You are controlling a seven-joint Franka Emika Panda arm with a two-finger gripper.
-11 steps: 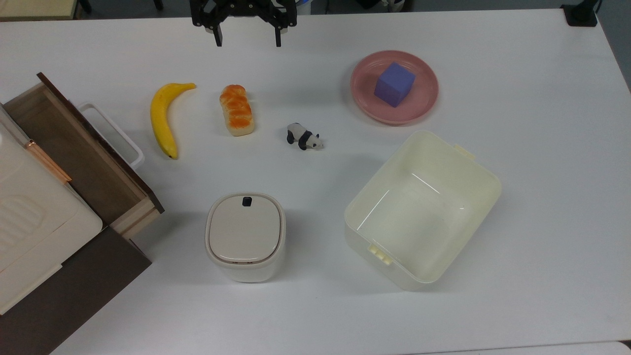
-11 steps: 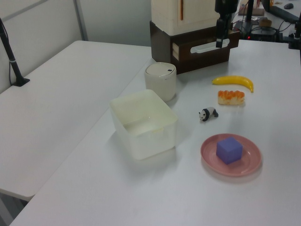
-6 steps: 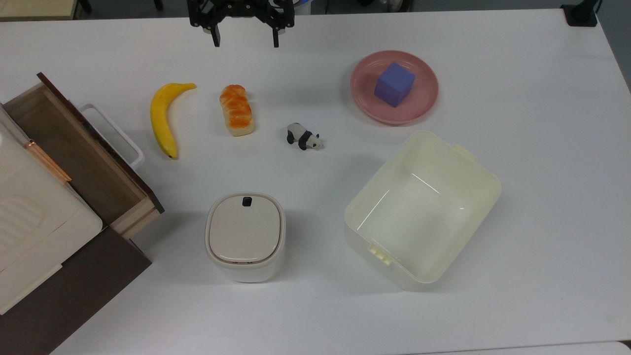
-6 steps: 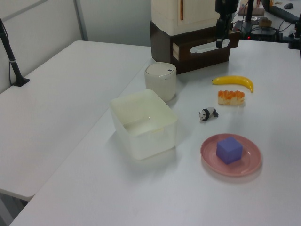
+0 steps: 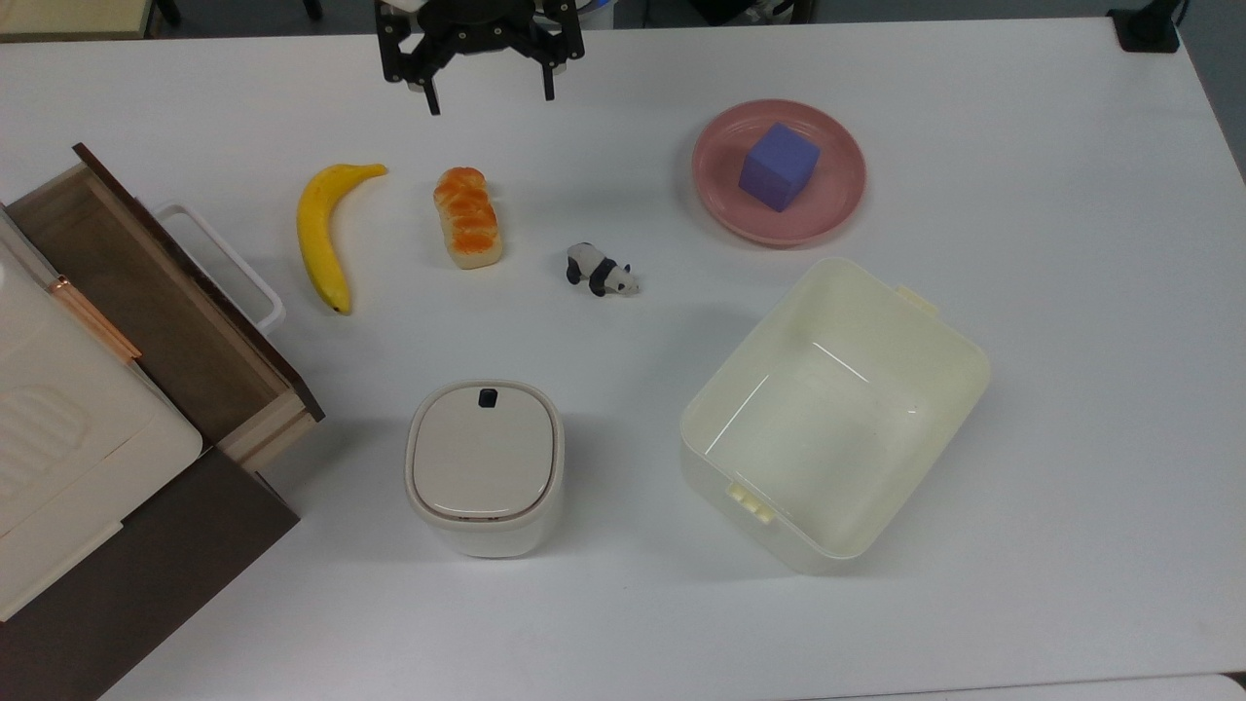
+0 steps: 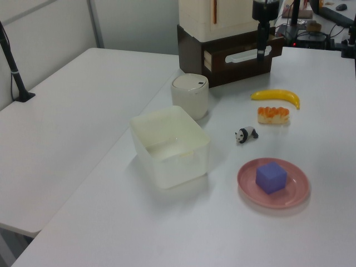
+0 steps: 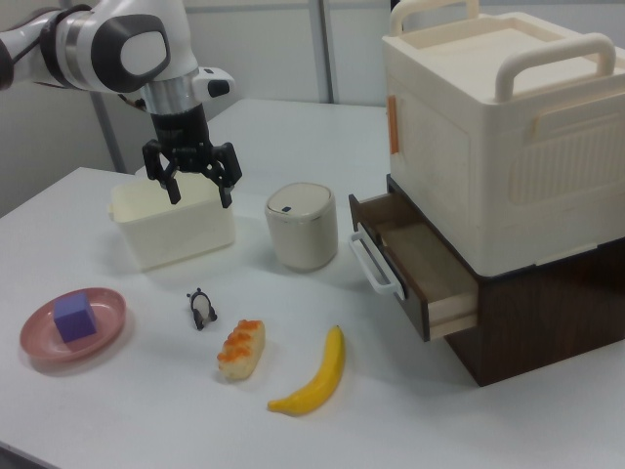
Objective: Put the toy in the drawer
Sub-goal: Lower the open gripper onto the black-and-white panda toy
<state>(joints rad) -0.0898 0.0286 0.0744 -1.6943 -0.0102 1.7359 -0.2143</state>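
Note:
The toy, a tiny black-and-white panda [image 5: 602, 271] [image 6: 245, 134] [image 7: 201, 309], stands on the white table between the bread loaf and the cream bin. The wooden drawer [image 5: 146, 302] [image 7: 415, 259] [image 6: 239, 55] is pulled out at the top view's left, its light-brown inside bare and its white loop handle [image 5: 226, 261] facing the banana. My gripper [image 5: 490, 97] [image 7: 200, 195] [image 6: 260, 53] hangs open and holds nothing. It is in the air near the table's far edge in the top view, well apart from the panda.
A banana [image 5: 323, 232] and an orange-glazed loaf [image 5: 468, 216] lie between drawer and panda. A pink plate [image 5: 832, 209] carries a purple cube [image 5: 778, 166]. A cream bin [image 5: 835, 409] and a lidded beige container [image 5: 485, 465] stand nearer the front. A cream case [image 7: 498, 127] tops the cabinet.
My gripper has come slightly down the top view toward the loaf and turned a little. Nothing on the table has moved.

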